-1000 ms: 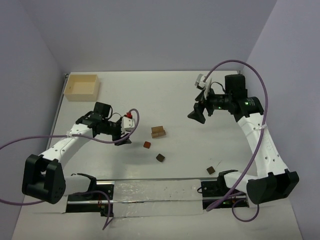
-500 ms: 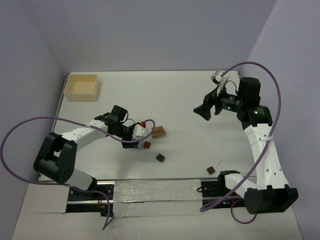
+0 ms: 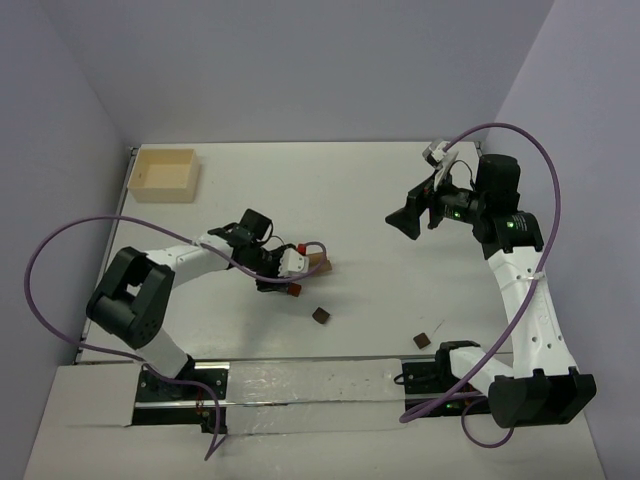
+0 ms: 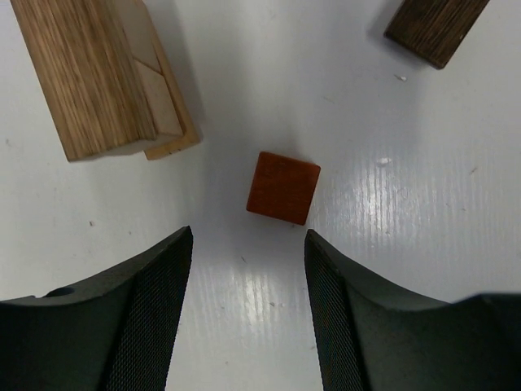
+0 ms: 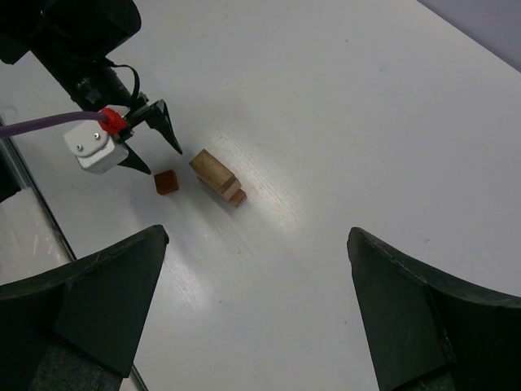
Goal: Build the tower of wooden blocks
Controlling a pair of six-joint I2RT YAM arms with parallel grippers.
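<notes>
Jaws of the left gripper [image 4: 248, 244] stand partly open, empty, just short of the red cube [image 4: 282, 187]; right gripper [image 5: 258, 236] gapes wide, empty.

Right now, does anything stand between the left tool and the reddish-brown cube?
Nothing visible. Only bare table lies between the open left tool and the reddish-brown cube; the light tan block and dark brown block sit aside.

left tool [image 4: 248, 240] low, jaws apart, right tool [image 5: 256, 240] raised, spread wide
</notes>
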